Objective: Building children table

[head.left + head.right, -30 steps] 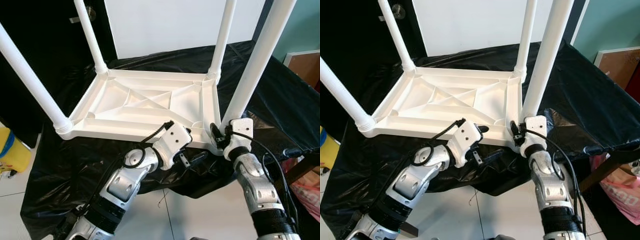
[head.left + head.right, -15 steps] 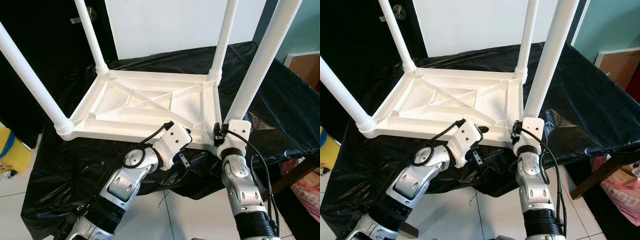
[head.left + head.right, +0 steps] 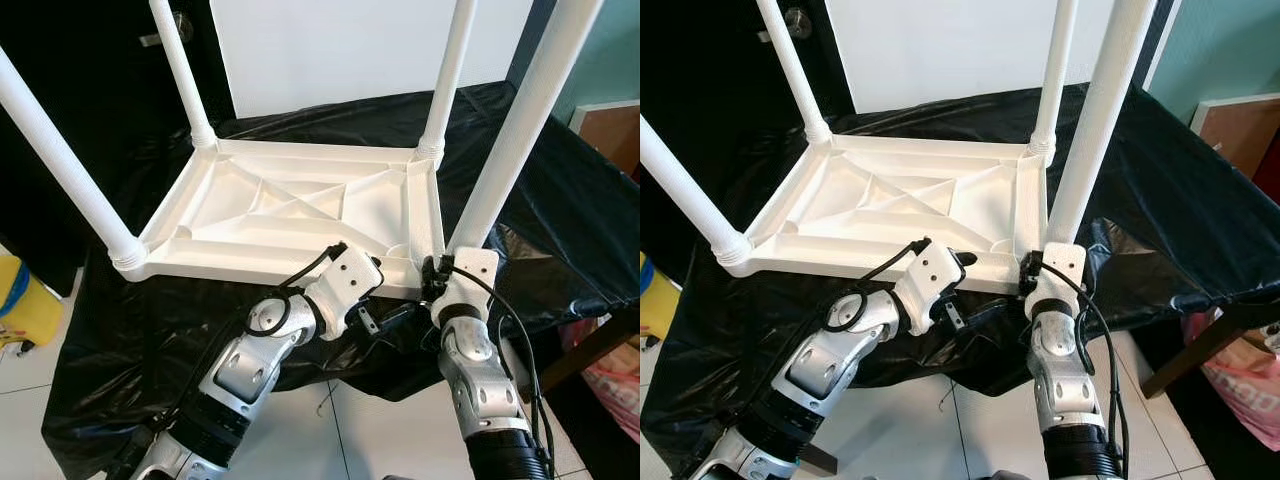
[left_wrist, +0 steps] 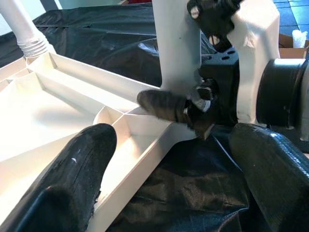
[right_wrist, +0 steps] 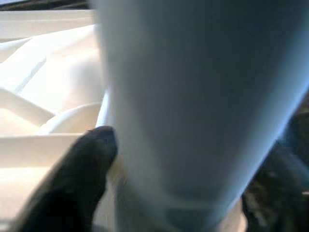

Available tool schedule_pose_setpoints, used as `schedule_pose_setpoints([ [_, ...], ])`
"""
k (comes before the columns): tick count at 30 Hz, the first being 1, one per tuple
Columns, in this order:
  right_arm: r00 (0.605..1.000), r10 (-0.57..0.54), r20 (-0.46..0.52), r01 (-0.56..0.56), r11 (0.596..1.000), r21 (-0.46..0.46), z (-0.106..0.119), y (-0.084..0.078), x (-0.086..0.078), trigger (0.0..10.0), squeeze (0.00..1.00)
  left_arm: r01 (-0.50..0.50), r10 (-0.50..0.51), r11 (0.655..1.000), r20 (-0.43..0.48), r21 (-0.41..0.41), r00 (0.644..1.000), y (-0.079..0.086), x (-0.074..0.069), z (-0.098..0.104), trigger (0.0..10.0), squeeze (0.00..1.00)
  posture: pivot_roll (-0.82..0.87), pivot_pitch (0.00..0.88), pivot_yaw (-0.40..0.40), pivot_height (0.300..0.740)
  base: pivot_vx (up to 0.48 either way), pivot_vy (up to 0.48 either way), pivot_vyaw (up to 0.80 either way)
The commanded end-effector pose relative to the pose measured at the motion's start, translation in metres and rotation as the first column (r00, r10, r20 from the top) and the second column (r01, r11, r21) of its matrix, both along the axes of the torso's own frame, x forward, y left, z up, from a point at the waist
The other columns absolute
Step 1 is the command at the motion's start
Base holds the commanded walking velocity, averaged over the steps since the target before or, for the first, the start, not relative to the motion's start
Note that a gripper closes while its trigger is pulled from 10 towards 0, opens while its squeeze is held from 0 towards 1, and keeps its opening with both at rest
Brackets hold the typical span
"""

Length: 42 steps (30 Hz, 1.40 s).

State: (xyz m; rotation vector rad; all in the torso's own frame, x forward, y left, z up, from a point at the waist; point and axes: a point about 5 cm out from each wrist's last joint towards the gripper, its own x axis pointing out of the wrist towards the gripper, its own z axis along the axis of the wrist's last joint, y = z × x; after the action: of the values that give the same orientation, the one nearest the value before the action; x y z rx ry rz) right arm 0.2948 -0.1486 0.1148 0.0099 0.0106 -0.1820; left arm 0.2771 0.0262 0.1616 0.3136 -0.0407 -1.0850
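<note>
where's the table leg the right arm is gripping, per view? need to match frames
Left eye: leg rises from tabletop's near right corner to top right, right tool at its base.
Right eye: same leg, right of centre.
Left wrist: white column at top centre.
Right wrist: blurred white column.
Shared landmark: ribbed underside of tabletop.

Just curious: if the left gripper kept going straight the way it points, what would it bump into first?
Probably the near leg, which the right gripper is holding. The left gripper is open over the tabletop corner, aimed at that leg; depth is unclear.

free: ribbed tabletop (image 3: pixel 290 205) centre | blocked: near-right corner by leg (image 3: pixel 520 120), right pincer (image 4: pixel 193 104)
</note>
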Motion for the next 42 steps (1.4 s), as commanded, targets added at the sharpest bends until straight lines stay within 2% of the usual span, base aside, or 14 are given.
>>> schedule_pose_setpoints([
  [1,1.000,0.022,0.014,-0.022,1.000,-0.004,0.001,0.000,-0.002,10.0,1.00,0.024,-0.024,1.000,-0.001,0.014,1.000,0.000,0.000,-0.001,10.0,0.00,-0.19,0.051,0.007,0.740,0.000,0.000,0.00],
  [6,0.987,0.137,0.079,-0.134,0.990,-0.041,0.010,-0.018,-0.007,10.0,1.00,0.020,-0.020,1.000,0.001,0.011,1.000,-0.001,0.001,-0.001,10.0,0.00,-0.19,0.053,0.005,0.740,0.000,0.000,0.00],
  [8,0.962,0.256,0.091,-0.251,0.966,-0.058,0.016,-0.031,-0.007,10.0,1.00,0.018,-0.018,1.000,0.002,0.009,1.000,-0.001,0.002,0.000,10.0,0.00,-0.20,0.053,0.006,0.740,0.000,0.000,0.00],
  [11,0.942,0.324,0.092,-0.318,0.945,-0.075,0.020,-0.036,-0.007,10.0,1.00,0.018,-0.018,1.000,0.002,0.008,1.000,-0.001,0.002,0.000,10.0,0.00,-0.20,0.054,0.007,0.740,0.000,0.000,0.00],
  [12,0.920,0.385,0.076,-0.379,0.921,-0.085,0.020,-0.036,-0.006,10.0,0.00,0.019,-0.019,1.000,0.002,0.007,1.000,-0.001,0.002,0.000,10.0,0.00,-0.20,0.055,0.008,0.740,0.000,0.000,0.00],
  [13,0.891,0.451,0.054,-0.445,0.890,-0.100,0.019,-0.036,-0.005,10.0,0.00,0.020,-0.020,1.000,0.002,0.006,1.000,-0.002,0.002,0.000,10.0,0.00,-0.21,0.055,0.010,0.740,0.000,0.000,0.00],
  [18,0.846,0.533,0.020,-0.528,0.842,-0.110,0.018,-0.034,-0.003,10.0,0.00,0.020,-0.020,1.000,0.003,0.004,1.000,-0.002,0.003,0.001,10.0,0.00,-0.21,0.056,0.011,0.740,0.000,0.000,0.00],
  [19,0.812,0.583,-0.020,-0.580,0.804,-0.133,0.014,-0.027,0.004,10.0,0.00,0.021,-0.021,1.000,0.005,0.003,1.000,-0.003,0.004,0.002,10.0,0.00,-0.21,0.054,0.014,0.740,0.000,0.000,0.00],
  [24,0.779,0.625,-0.047,-0.624,0.767,-0.151,0.011,-0.023,0.009,10.0,0.00,0.022,-0.022,1.000,0.007,0.004,1.000,-0.003,0.004,0.002,10.0,0.00,-0.20,0.053,0.011,0.740,0.000,0.000,0.00],
  [25,0.771,0.634,-0.055,-0.634,0.757,-0.160,0.010,-0.022,0.011,3.8,0.00,0.019,-0.019,1.000,0.011,0.004,1.000,-0.003,0.005,0.003,10.0,0.00,-0.19,0.051,0.006,0.740,0.000,0.000,0.00],
  [26,0.768,0.638,-0.059,-0.638,0.752,-0.164,0.010,-0.023,0.012,0.0,0.00,0.014,-0.014,1.000,0.014,0.004,1.000,-0.002,0.006,0.004,10.0,0.00,-0.19,0.049,0.003,0.740,0.000,0.000,0.00],
  [38,0.764,0.638,-0.094,-0.645,0.751,-0.145,0.002,-0.035,0.007,0.0,0.00,-0.002,0.002,1.000,0.013,0.005,1.000,0.002,0.005,0.003,10.0,0.00,-0.18,0.053,0.001,0.740,0.000,0.000,0.00],
  [39,0.767,0.635,-0.095,-0.642,0.754,-0.141,0.001,-0.035,0.007,10.0,0.00,-0.002,0.002,1.000,0.012,0.005,1.000,0.002,0.005,0.003,10.0,0.00,-0.18,0.053,0.001,0.740,0.000,0.000,0.00],
  [42,0.772,0.629,-0.093,-0.636,0.760,-0.135,0.000,-0.034,0.006,10.0,0.00,-0.002,0.002,1.000,0.012,0.005,1.000,0.002,0.005,0.003,10.0,0.00,-0.18,0.054,0.002,0.740,0.000,0.000,0.00],
])
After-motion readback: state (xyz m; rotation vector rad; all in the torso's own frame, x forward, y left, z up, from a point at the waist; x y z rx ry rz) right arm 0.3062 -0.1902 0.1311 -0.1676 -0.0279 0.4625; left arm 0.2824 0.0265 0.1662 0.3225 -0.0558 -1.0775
